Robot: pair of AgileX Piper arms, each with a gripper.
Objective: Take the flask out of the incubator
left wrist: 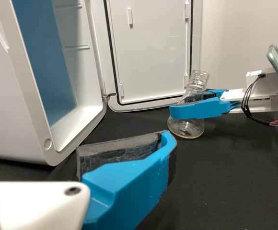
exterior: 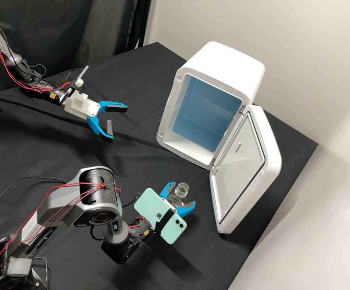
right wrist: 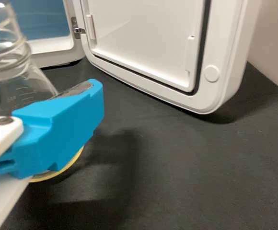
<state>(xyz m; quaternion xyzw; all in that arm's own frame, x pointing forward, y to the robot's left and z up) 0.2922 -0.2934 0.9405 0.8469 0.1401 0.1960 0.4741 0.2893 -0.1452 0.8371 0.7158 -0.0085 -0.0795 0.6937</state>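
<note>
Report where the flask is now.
In the high view the glass flask is between the open fingers of the right pincer, outside the incubator, beside its open door.

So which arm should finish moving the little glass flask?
The right one. Its gripper is open around the flask, outside the incubator, by the open door. The left gripper hangs open, away from the flask, holding nothing.

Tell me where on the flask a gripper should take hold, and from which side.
Probably just below the narrow neck of the flask, fingers level, from the side away from the incubator door: the body widens downward there. The right gripper straddles it so.
</note>
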